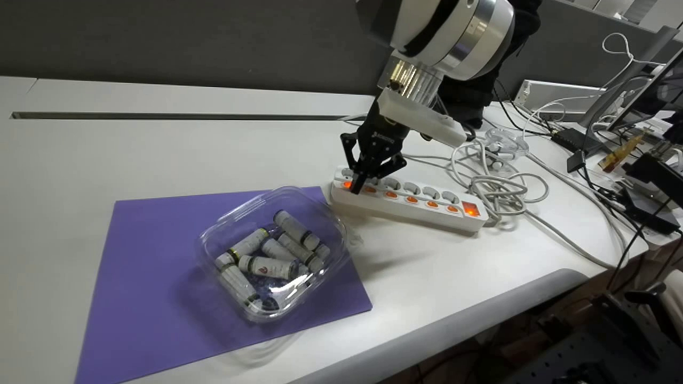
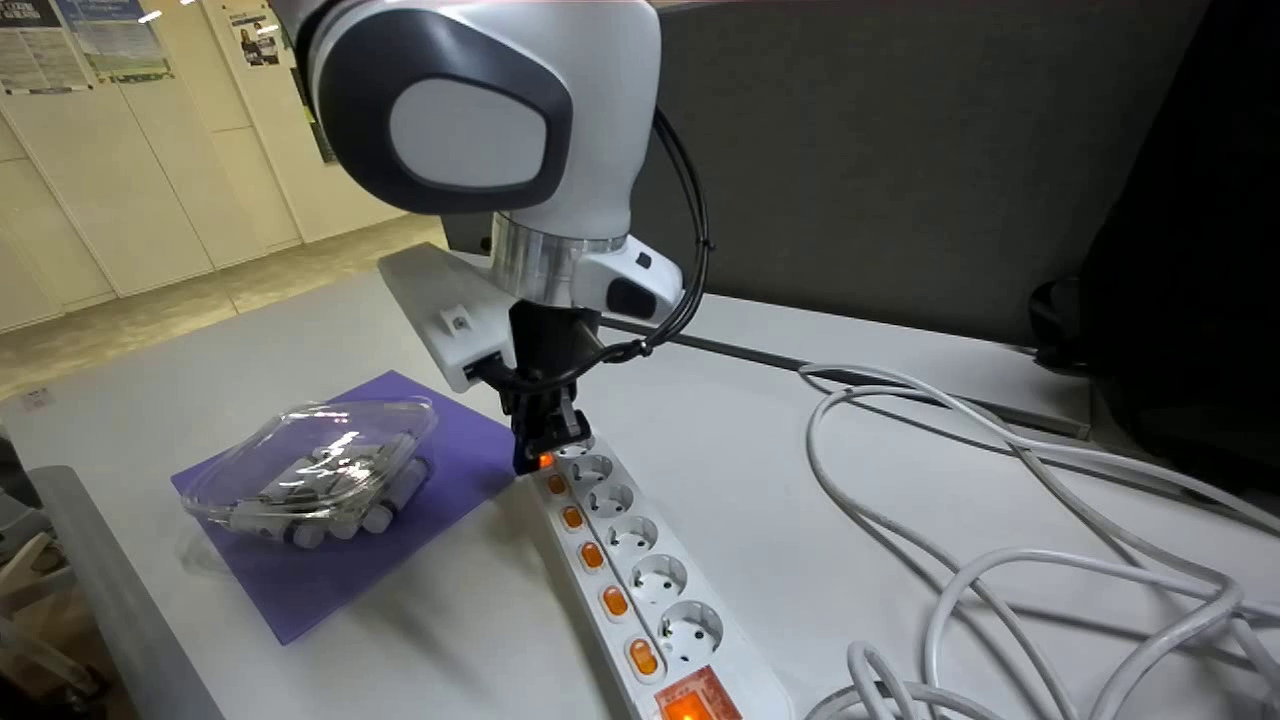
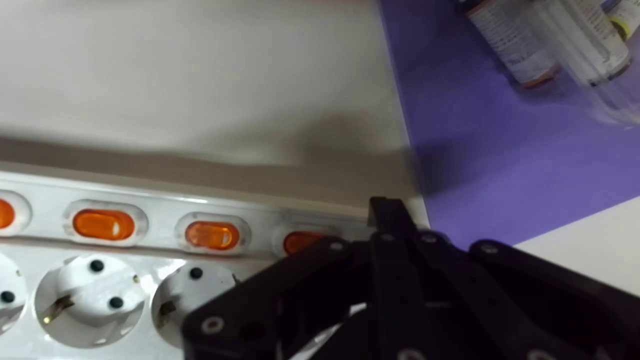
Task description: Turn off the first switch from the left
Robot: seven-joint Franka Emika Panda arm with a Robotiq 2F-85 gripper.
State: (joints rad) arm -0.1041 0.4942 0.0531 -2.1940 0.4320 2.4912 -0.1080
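Observation:
The white power strip (image 1: pixel 405 210) lies on the table, with a row of orange-red rocker switches beside its sockets. The first switch from the left (image 1: pixel 348 184) is at the strip's end by the purple mat; it glows bright orange and also shows in an exterior view (image 2: pixel 546 460). My gripper (image 1: pixel 356 189) is shut and empty and points down just beside that switch; it shows also in an exterior view (image 2: pixel 524 464). Whether it touches is unclear. In the wrist view, the dark fingers (image 3: pixel 389 207) cover the strip's end and the first switch; the second switch (image 3: pixel 299 242) is partly hidden.
A clear plastic box (image 1: pixel 275 253) with several small bottles stands on the purple mat (image 1: pixel 144 298) near the strip's end. A lit red main switch (image 1: pixel 471 209) is at the strip's far end. Tangled white cables (image 1: pixel 504 192) lie beyond it. A grey partition (image 1: pixel 187 48) stands behind.

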